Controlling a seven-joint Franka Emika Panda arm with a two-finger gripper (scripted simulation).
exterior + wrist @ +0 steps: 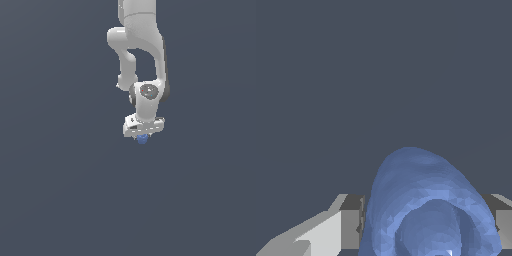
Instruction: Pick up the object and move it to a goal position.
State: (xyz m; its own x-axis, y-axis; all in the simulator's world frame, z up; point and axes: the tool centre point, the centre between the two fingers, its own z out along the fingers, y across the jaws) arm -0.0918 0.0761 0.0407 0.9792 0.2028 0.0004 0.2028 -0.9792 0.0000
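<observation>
Object (428, 210) takes up the lower middle and right of my wrist view: blue, lumpy, rounded, wedged between the two grey fingers (351, 222), which I read as pinching it from both sides. From the exterior view, gripper (142, 136) points downward under the white arm (142, 50), the object (142, 139) protruding just beneath it. Contact with the dark floor (60, 200) probably is lacking, though I cannot confirm.

1. No text, label, brand, number or sign can be read in the exterior view.
2. None can be read in the wrist view either.
</observation>
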